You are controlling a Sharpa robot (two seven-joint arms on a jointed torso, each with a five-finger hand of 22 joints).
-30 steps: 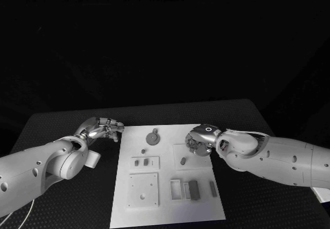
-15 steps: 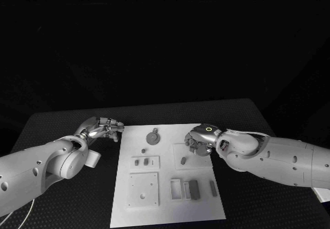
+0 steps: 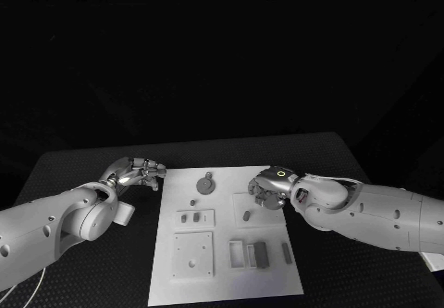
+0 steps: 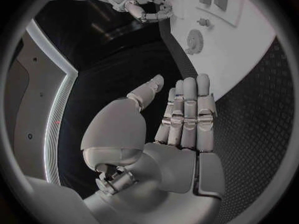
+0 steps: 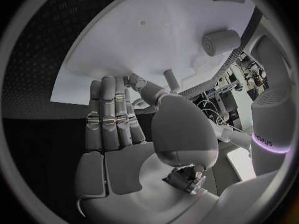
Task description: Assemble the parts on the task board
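The white task board (image 3: 226,282) lies in the middle of the table. Grey parts sit on it: a round toothed piece (image 3: 205,186) at the far end, a slotted plate (image 3: 195,219), a square plate (image 3: 194,255) and upright blocks (image 3: 260,254) near the front. My left hand (image 3: 138,172) hovers above the table by the board's far left corner, fingers straight and together (image 4: 187,114), holding nothing. My right hand (image 3: 266,192) hovers over the board's far right edge with nothing in it (image 5: 115,119). A small peg (image 5: 169,78) stands just beyond its thumb.
A short cylinder (image 5: 221,42) stands on the board past the right hand. A thin bar (image 3: 287,254) lies along the board's right side. Black textured table (image 3: 351,256) surrounds the board. The toothed piece (image 4: 195,39) and the right hand (image 4: 134,2) appear in the left wrist view.
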